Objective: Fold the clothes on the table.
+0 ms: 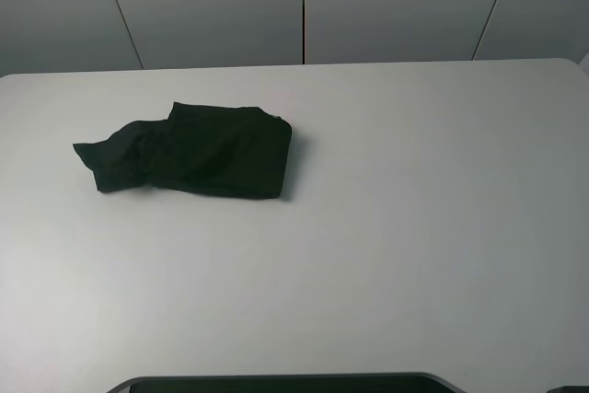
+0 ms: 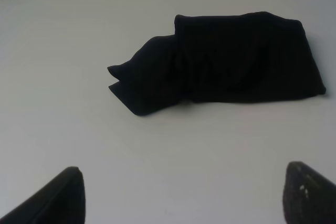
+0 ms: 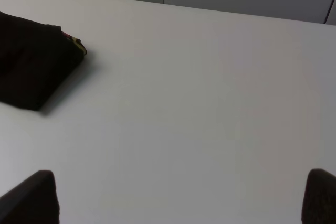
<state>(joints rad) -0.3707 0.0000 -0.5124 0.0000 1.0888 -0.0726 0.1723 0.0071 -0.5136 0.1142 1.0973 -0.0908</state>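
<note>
The black T-shirt (image 1: 198,151) lies folded into a thick bundle on the left half of the white table (image 1: 414,209), with a sleeve sticking out to the left. It also shows in the left wrist view (image 2: 226,66) and in the right wrist view (image 3: 31,69), where a bit of red and yellow print peeks out at one corner. My left gripper (image 2: 184,198) is open and empty, above the table short of the shirt. My right gripper (image 3: 181,198) is open and empty over bare table to the right of the shirt. Neither gripper shows in the exterior high view.
Grey wall panels (image 1: 304,6) stand behind the table's far edge. A dark rounded edge (image 1: 285,382) runs along the bottom of the exterior high view.
</note>
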